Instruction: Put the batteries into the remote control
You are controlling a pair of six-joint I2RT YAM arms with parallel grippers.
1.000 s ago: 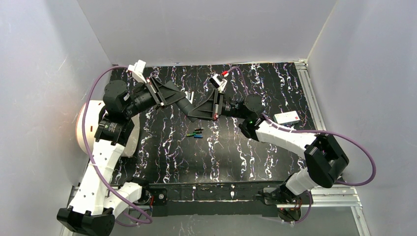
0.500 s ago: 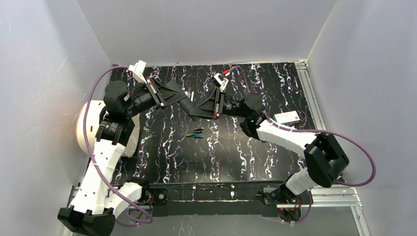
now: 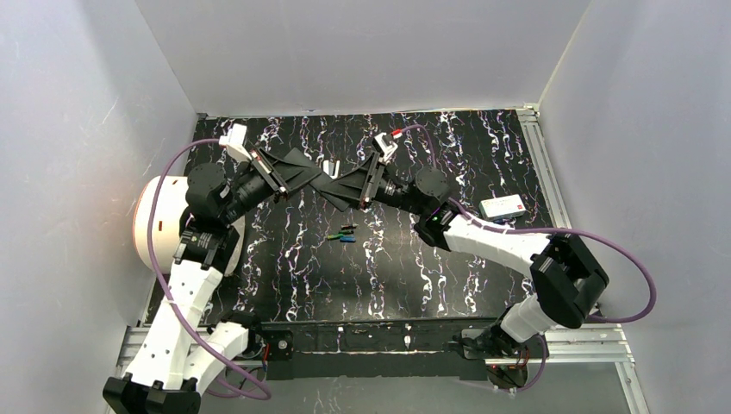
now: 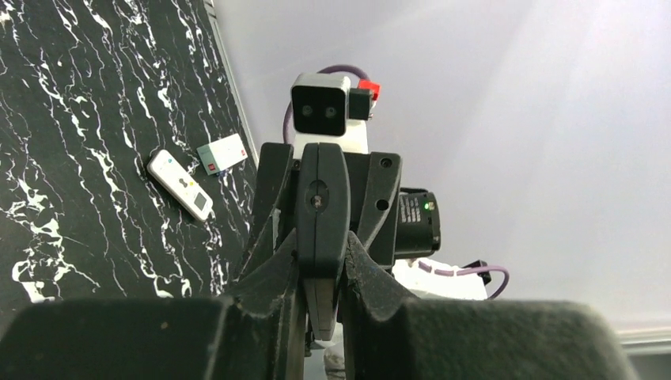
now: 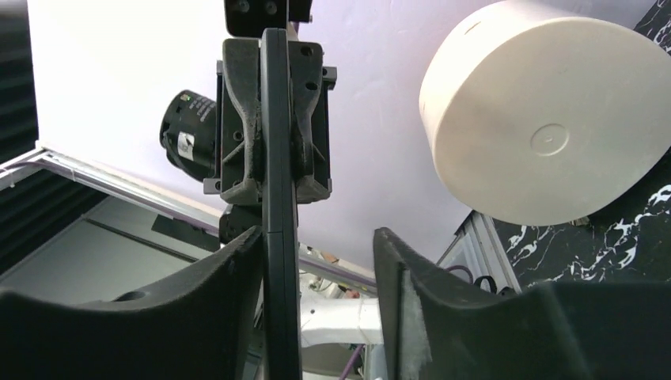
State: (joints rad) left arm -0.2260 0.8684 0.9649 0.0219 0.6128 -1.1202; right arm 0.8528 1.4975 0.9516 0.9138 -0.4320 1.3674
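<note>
Jutting from left pincer [image 4: 320, 265], remote [image 4: 320, 190] points rightward.

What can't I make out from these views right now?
Black remote battery bay: end-on in the left wrist view, edge-on in the right wrist view, masked by left claw and right claw in the top view.
Batteries: too small in the top view for polarity; outside both wrist views.
</note>
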